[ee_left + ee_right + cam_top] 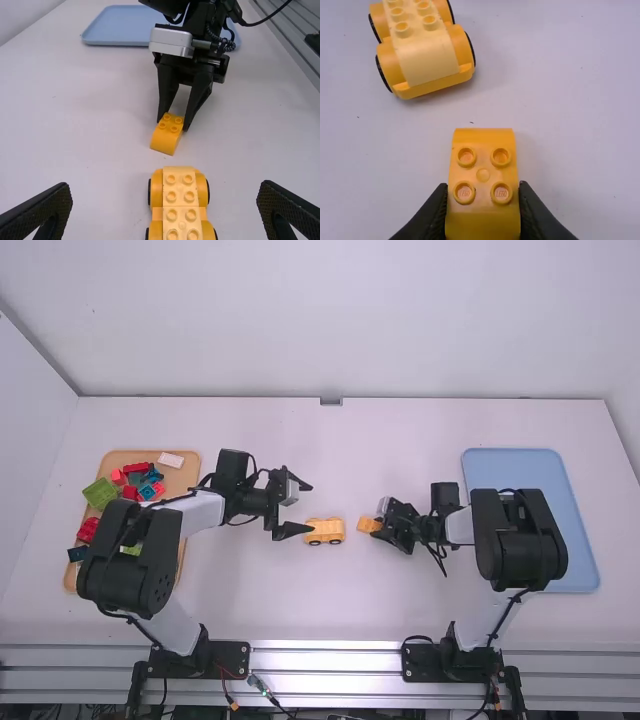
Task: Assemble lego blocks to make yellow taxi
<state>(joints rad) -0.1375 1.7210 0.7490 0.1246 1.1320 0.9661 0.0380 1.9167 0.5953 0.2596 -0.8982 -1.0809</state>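
In the high view, you are getting bright, diffuse light that is spreading evenly over the white surface (330, 465) and the pale back wall (330, 330). Along the bottom of the frame, the metal rail (325, 655) is throwing streaky glare at you. In the left wrist view, a silvery housing (171, 42) is gleaming softly. In the right wrist view, you are seeing dimmer light, and faint, soft-edged shadows are falling beside the yellow car (427, 60) and orange block (482, 200).
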